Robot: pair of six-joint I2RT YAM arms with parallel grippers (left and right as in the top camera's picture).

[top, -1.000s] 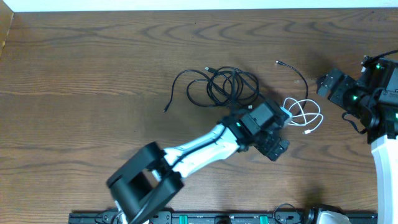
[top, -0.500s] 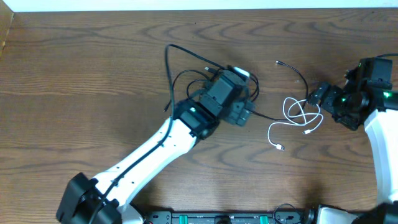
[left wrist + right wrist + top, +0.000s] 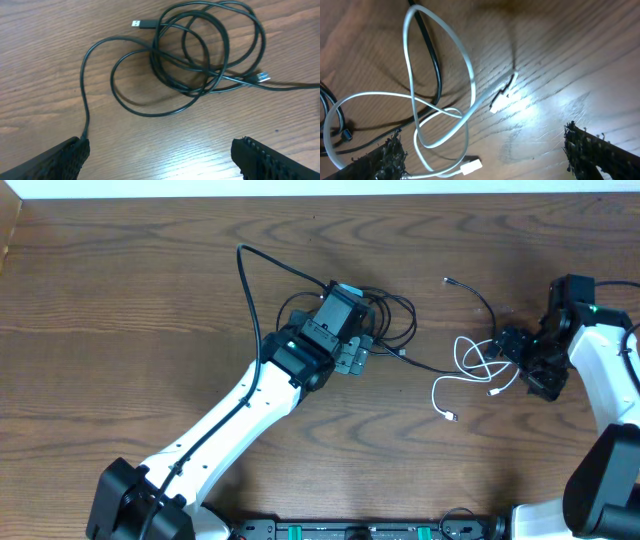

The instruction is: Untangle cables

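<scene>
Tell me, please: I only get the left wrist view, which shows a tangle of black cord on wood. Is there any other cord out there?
Observer: Yes. The overhead view shows a white cable lying in loops to the right of your black coil.
Operator: Is the other arm holding it?
Observer: No. The right end effector is open over the white loops, with nothing gripped.
Operator: So the white one is free of the black ones?
Observer: Not quite. In the right wrist view, a black cable crosses through the white loops.
</scene>
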